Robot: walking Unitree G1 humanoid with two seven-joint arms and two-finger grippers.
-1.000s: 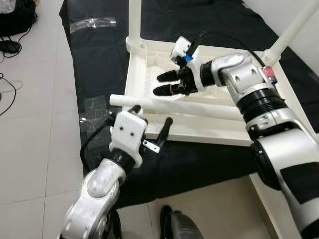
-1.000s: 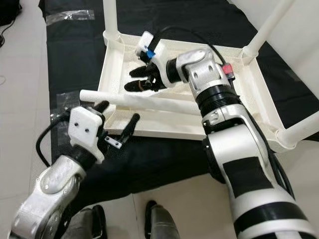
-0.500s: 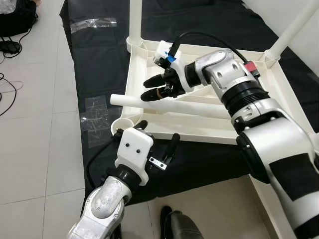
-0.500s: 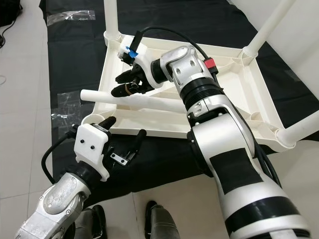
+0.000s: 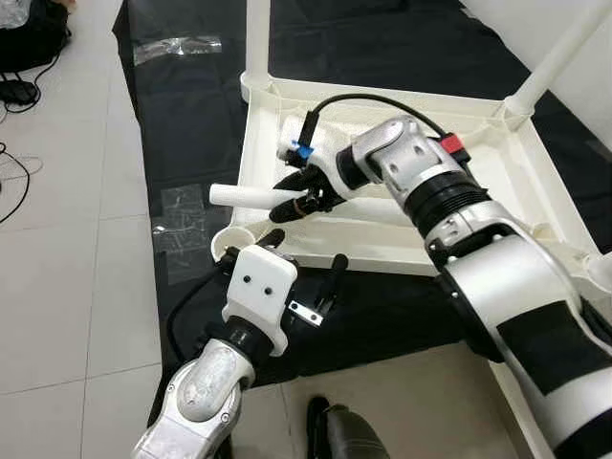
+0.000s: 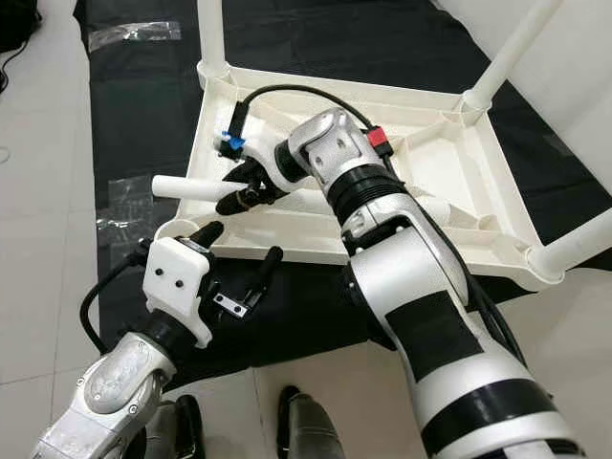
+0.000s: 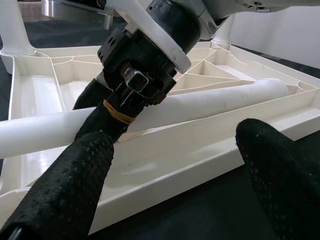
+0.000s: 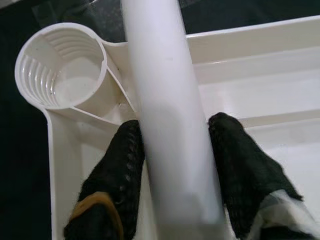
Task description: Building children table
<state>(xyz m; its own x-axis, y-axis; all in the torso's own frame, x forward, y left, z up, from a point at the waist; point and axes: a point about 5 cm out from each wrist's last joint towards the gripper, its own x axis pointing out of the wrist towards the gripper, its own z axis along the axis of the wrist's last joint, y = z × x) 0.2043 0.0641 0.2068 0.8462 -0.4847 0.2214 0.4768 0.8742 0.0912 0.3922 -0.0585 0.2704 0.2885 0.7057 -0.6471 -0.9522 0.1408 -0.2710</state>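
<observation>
The white plastic table top (image 5: 402, 260) lies upside down on a black mat. A loose white leg (image 5: 237, 194) rests across it, its free end sticking out over the left rim. My right gripper (image 5: 292, 197) is around this leg near that end; the wrist view has the leg (image 8: 160, 75) between both fingers. The empty round socket (image 5: 226, 245) at the near left corner sits just beside them (image 8: 60, 65). My left gripper (image 5: 307, 249) hovers open over the mat by the front rim, holding nothing, facing the leg (image 7: 215, 100).
Upright legs stand in the far left corner (image 5: 258, 38), far right corner (image 5: 564, 53) and near right corner (image 6: 574, 251). Tile floor lies left of the mat, with cables (image 5: 14, 91) and clear plastic wrap (image 5: 177, 43). A person's feet (image 5: 335, 435) are near the mat's front edge.
My right gripper has come down around the loose leg near its free end. My left gripper has drawn back a little from the leg toward the front rim.
</observation>
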